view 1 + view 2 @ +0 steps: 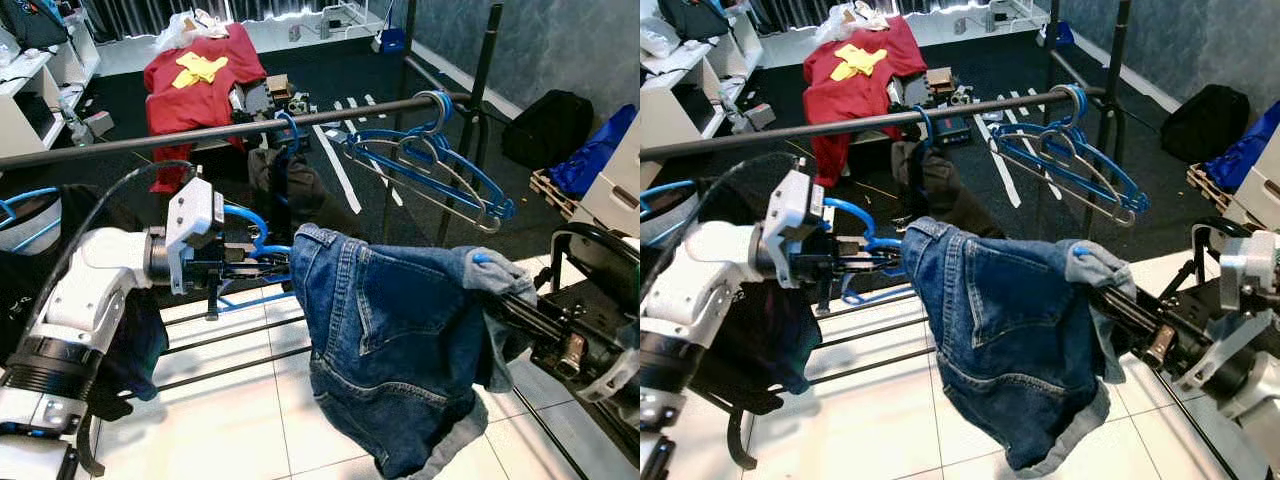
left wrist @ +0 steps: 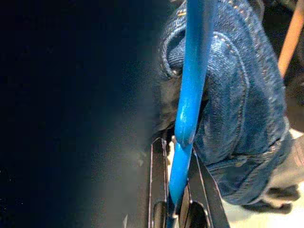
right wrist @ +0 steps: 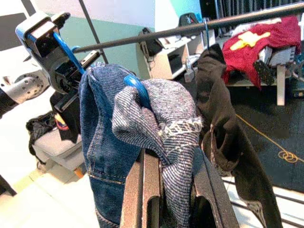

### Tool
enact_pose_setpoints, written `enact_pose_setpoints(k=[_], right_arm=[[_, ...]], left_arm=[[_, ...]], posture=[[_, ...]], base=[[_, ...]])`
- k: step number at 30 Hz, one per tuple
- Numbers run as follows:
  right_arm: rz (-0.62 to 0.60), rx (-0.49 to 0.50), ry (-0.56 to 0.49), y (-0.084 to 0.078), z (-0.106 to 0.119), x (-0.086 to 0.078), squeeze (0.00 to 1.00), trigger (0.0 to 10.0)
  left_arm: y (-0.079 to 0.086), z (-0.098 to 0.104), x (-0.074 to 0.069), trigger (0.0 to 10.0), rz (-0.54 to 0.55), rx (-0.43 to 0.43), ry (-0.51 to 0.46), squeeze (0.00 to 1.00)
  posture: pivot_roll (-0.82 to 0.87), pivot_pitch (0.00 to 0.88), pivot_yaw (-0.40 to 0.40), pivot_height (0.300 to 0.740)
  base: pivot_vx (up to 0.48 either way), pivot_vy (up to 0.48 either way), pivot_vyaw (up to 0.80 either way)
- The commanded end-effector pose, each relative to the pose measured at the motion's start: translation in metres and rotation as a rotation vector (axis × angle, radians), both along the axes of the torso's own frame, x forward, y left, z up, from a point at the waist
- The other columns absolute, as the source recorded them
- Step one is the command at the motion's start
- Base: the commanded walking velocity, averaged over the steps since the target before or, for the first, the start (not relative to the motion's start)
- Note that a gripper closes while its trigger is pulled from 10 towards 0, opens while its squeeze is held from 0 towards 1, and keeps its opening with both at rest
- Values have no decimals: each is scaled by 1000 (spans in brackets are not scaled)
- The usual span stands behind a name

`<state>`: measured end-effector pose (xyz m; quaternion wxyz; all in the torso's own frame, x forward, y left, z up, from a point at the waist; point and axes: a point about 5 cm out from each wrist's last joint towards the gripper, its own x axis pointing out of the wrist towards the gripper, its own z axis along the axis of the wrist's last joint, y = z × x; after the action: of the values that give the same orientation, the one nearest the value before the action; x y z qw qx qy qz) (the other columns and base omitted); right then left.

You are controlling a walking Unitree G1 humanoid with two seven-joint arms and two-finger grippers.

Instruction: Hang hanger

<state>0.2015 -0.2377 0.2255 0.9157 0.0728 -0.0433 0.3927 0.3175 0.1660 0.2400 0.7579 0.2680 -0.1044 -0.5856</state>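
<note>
Nearest you, the denim shorts drape stiff and faded over a blue plastic hanger, strung between both arms below the dark metal rail. Your left gripper is clamped on the hanger's hook end; your right gripper pinches only the shorts' cuff, beside the hanger's far end.

Denim shorts carried on a blue hanger below the rail.
Left gripper grips the hanger's hook end; right gripper clamps only the shorts' cloth.
</note>
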Motion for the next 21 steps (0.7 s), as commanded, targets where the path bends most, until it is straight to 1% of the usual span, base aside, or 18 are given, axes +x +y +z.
enact_pose_setpoints(k=[1,2,3,4,5,6,7,8,9,12,13,14,15,17,18,19,20,21], right_arm=[[-19,-6,-43,-4,8,-2,0,0],[-14,-9,-38,-3,7,-2,0,0],[-14,-9,-38,-3,7,-2,0,0],[-9,-13,-32,-2,6,-2,0,0],[-9,-13,-32,-2,6,-2,0,0],[-5,-22,-23,-1,4,-2,0,0],[-5,-22,-23,-1,4,-2,0,0],[0,-28,-12,0,2,-1,0,0],[1,-51,12,2,-2,0,0,0],[2,-66,28,3,-4,0,0,0],[9,-105,59,5,-11,1,0,0],[9,-105,59,5,-11,1,0,0],[16,-159,94,8,-18,3,0,0],[16,-159,94,8,-18,3,0,0],[26,-222,119,10,-24,4,0,0],[26,-222,119,10,-24,4,0,0],[33,-265,133,11,-27,4,0,0],[34,-314,126,12,-26,7,0,0]], left_arm=[[16,-11,3,2549,80,121,29,0],[12,-13,3,2549,72,168,9,0],[12,-13,3,2549,72,168,9,0],[8,-14,3,2588,60,207,-11,0],[8,-14,3,2588,60,207,-11,0],[4,-16,4,2706,54,270,-41,0],[4,-16,4,2706,54,270,-41,0],[1,-18,6,2627,53,337,-73,0],[-3,-18,8,2627,47,383,-104,0],[-5,-17,9,2627,41,409,-124,0],[-10,-16,9,2588,23,430,-151,0],[-10,-16,9,2588,23,430,-151,0],[-16,-14,10,2706,-2,458,-185,0],[-16,-14,10,2706,-2,458,-185,0],[-22,-13,10,2745,-32,492,-213,0],[-22,-13,10,2745,-32,492,-213,0],[-25,-13,10,2745,-52,516,-232,0],[-28,-16,10,3294,-93,569,-242,0]], posture=[[-144,111,81,740],[-144,111,81,740],[-144,111,81,740],[-145,112,80,740],[-145,112,80,740],[-146,113,82,740],[-146,113,82,740],[-147,113,84,740],[-147,113,84,740],[-146,113,82,740],[-145,113,83,740],[-145,113,83,740],[-144,112,81,740],[-144,112,81,740],[-144,112,81,740],[-144,112,81,740],[-144,112,81,740],[-141,110,82,740]], base=[[0,0,0],[0,0,0],[0,0,0],[0,0,0],[0,0,0],[0,0,0],[0,0,0],[0,0,0],[0,0,0],[0,0,0],[0,0,0],[0,0,0],[0,0,0],[0,0,0],[0,0,0],[0,0,0],[0,0,0],[0,0,0]])
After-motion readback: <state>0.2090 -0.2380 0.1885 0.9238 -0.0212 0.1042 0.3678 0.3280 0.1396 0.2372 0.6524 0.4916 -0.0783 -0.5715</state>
